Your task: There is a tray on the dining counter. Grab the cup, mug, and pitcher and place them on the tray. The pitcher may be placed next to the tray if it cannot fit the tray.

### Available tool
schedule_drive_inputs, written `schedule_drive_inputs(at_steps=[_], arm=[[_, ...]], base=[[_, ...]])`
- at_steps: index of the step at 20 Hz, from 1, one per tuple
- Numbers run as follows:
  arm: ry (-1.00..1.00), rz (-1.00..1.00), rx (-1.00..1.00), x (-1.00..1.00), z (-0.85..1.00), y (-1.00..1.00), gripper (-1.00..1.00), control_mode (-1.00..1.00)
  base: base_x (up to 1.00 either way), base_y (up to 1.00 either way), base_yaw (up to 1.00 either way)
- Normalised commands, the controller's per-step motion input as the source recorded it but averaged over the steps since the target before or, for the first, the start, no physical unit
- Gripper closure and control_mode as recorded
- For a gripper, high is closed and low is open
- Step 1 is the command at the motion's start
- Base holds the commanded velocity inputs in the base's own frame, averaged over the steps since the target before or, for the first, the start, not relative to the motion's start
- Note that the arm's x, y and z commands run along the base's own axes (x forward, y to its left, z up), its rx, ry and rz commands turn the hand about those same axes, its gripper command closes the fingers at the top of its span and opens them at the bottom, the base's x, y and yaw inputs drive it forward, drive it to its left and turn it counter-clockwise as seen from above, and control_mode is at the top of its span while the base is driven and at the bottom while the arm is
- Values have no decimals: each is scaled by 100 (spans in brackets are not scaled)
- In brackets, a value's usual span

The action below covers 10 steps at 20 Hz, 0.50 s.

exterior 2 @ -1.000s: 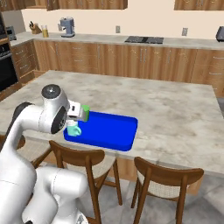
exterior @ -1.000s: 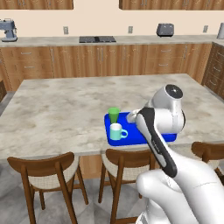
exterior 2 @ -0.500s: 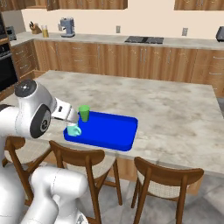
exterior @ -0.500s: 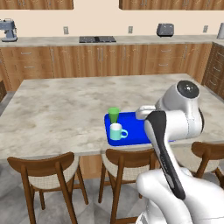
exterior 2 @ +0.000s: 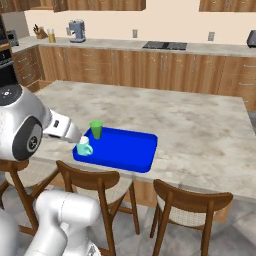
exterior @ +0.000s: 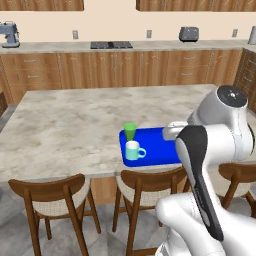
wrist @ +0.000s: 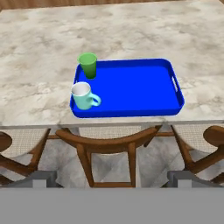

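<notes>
Standing upright on the flat bright blue tray (wrist: 131, 87), the small green handleless cup (wrist: 88, 64) occupies its ten o'clock corner in the hand view, and the teal handled mug (wrist: 83, 96) sits at eight o'clock near the rim. The tray rests on the beige marble dining counter (wrist: 39, 65), close to its chair-side edge. The two-finger gripper (wrist: 112, 177) is spread fully wide and carries nothing. Judged remaining: the pitcher. Locate it first, then grasp it mid-body, upright, to avoid spilling.

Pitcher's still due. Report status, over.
Gripper open, empty, above chairs. Cup and mug upright on tray, left end. Right end bare for pitcher.
</notes>
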Motion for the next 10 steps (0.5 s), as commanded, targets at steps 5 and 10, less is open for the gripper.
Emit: schedule_drive_inputs(at_steps=[5, 10], arm=[[18, 2, 0, -37, 30, 0, -100, -100], [10, 0, 0, -8, 13, 0, -100, -100]], base=[[0, 0, 0], [0, 0, 0]])
